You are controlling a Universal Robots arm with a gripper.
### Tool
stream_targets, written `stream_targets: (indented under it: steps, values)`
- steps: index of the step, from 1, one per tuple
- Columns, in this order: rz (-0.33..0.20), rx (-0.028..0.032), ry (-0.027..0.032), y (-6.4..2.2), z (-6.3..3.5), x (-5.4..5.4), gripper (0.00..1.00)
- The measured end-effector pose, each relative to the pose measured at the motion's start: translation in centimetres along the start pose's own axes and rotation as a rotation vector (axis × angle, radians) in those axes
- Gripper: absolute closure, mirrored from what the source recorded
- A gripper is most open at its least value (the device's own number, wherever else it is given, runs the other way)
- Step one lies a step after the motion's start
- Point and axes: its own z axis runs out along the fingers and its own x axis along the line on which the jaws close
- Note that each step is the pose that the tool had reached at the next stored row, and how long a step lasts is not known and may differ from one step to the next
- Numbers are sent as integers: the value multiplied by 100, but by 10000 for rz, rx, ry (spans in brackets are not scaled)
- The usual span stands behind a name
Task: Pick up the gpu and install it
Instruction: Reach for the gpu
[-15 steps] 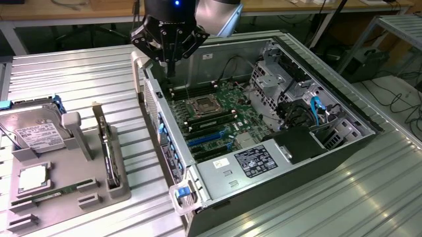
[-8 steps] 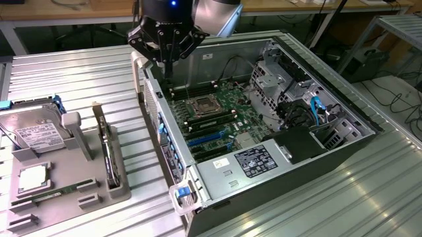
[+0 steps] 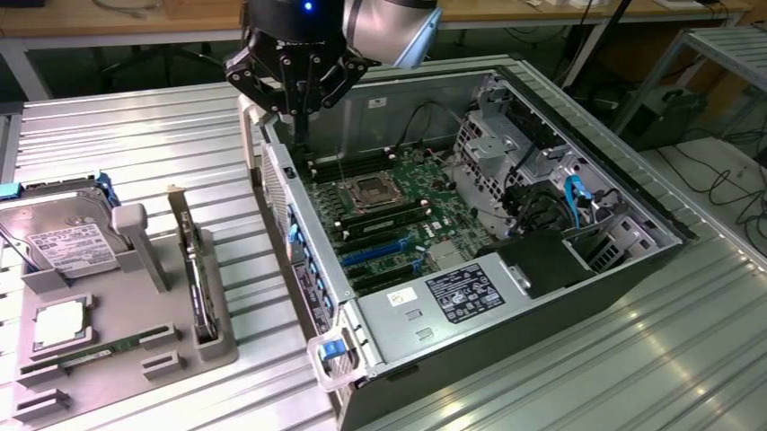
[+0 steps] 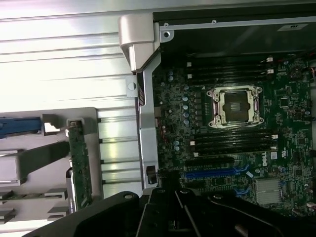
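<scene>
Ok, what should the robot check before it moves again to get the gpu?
1. End effector empty: ok, shut, nothing in it.
2. Thin green gpu card with silver bracket standing in grey plastic holder: ok.
3. End effector above gpu card: not ok, it hangs over the edge of the open black computer case.
4. Long blue slots on green motherboard free: ok.
5. Gpu card loose in holder: cannot tell.

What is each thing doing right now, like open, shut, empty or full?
computer case: side open, motherboard showing.
gripper: shut, nothing in it, above the case's edge.
gpu: standing on edge in the gray holder, untouched.
CPU socket: empty.
hard drive: resting in the holder.
</scene>
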Motion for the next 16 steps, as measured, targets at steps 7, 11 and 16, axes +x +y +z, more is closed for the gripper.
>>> stream_targets:
  steps: [7,11,16]
  values:
    - [0,0,1,-6,0,45,89]
    - [0,0,0,-10,0,76,89]
    - [1,0,0,-16,0,108,89]
